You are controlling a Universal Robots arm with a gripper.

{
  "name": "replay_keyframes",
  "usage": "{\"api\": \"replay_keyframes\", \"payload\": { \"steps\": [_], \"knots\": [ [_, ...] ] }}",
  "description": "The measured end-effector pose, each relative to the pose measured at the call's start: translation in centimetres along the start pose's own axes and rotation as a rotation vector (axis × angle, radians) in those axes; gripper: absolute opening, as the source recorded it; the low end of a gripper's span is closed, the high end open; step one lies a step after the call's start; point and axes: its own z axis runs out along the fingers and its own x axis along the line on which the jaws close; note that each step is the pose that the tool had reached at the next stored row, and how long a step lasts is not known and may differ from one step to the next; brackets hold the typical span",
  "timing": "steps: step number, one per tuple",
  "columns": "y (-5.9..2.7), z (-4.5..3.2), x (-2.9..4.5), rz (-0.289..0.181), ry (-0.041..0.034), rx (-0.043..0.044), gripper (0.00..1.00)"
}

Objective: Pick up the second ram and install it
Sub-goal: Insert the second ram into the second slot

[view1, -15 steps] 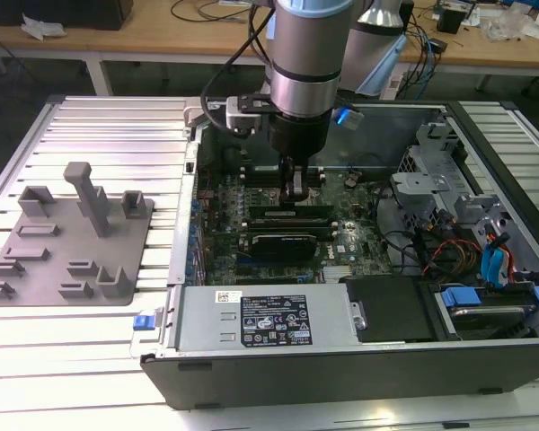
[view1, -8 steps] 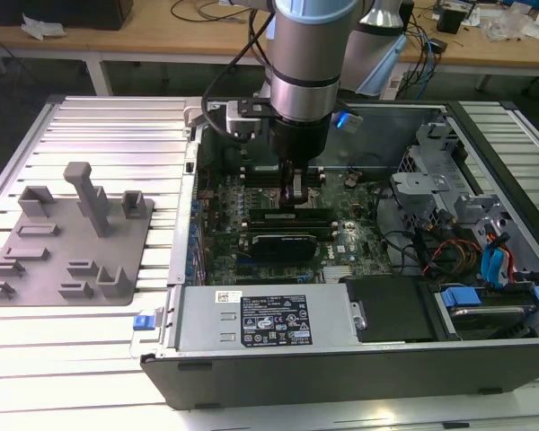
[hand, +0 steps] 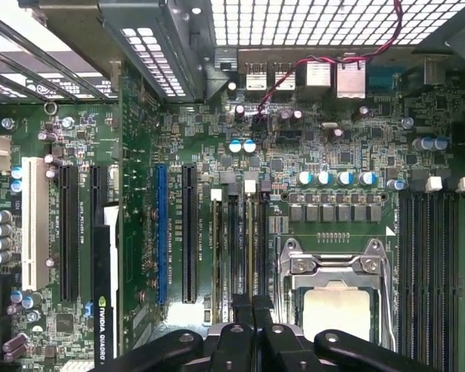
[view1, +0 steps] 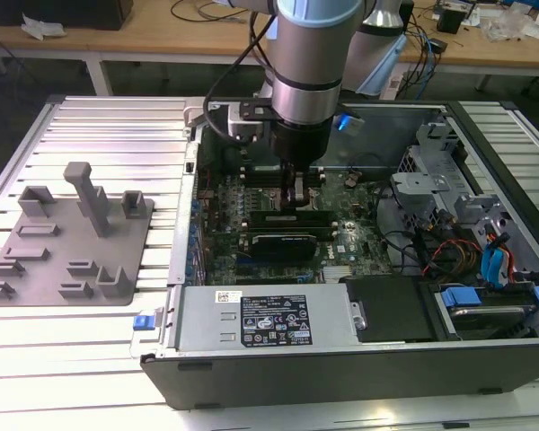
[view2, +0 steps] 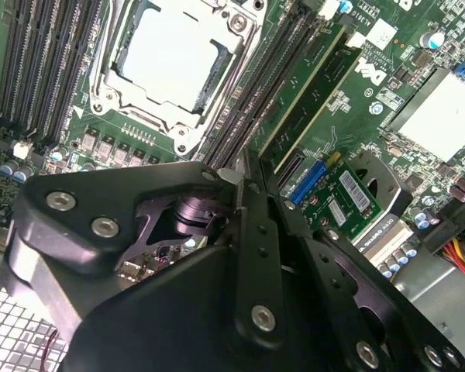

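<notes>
Ribbed silver tabletop (view1: 117, 126) under bright light, wooden workbenches (view1: 117, 36) along the back, and an open computer case (view1: 341, 382) sitting square in the middle. The gripper (view1: 298, 199) is right down inside that case, hanging straight off the grey arm (view1: 310, 54) with its tip low over the motherboard. In the second wrist view its fingers (view2: 260, 232) are drawn close together, with just a sliver between them. The second ram (view2: 304, 87) runs straight in under the tip, a long green stick standing on edge in its slot. I cannot tell whether the tip pinches the stick or only rests on its top edge. In the first wrist view the gripper (hand: 252, 306) sits over the same stick (hand: 249, 248), at about the middle of its length. One slot over stands another green stick (view2: 327, 107), parallel to it and at the same height. Dark empty slots (view2: 248, 93) lie on the other side, and beyond them the silver processor socket (view2: 170, 54) lies open and bare. Past the two sticks, away from the socket, come a blue expansion slot (hand: 161, 232) and a black graphics card (view1: 287, 241). A silver power supply (view1: 269, 319) fills the front of the case. Close beside the case, toward the exterior view's left, a grey fixture tray (view1: 63, 247) lies flat on the table.
</notes>
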Motion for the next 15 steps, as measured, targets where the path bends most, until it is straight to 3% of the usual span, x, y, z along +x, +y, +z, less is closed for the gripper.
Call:
{"api": "replay_keyframes", "payload": {
  "steps": [15],
  "knots": [
    [0.12, 0.46, -0.10, 0.000, -0.0008, 0.0044, 0.09]
  ]
}}
